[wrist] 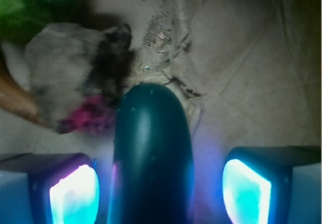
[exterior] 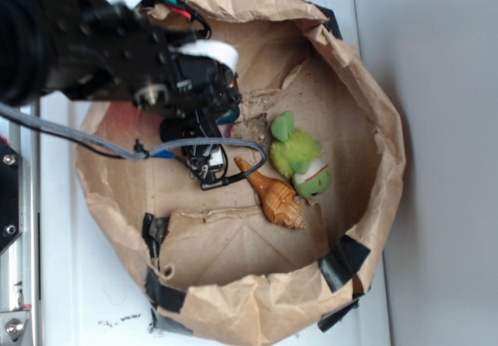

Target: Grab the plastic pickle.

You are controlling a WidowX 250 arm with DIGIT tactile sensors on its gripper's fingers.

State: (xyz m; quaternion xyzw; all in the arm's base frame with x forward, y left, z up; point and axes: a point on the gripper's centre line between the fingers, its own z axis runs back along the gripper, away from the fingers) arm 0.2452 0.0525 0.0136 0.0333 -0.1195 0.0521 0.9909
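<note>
In the wrist view bare paper floor (wrist: 241, 58) lies open right of the plastic pickle (wrist: 151, 153); a grey rock (wrist: 65, 78) crowds its left, the orange shell (exterior: 274, 197) and green plush toy (exterior: 299, 159) beyond.

the plastic pickle (wrist: 152, 158) lies lengthwise between the two fingers (wrist: 74, 193) of the gripper (wrist: 161, 196), a gap showing on each side (the pads glow blue). to its left lies a grey fuzzy lump (wrist: 75, 90) with pink patches, beside a lime-green plush toy (wrist: 30, 5), on crumpled brown paper (wrist: 241, 58).
</note>
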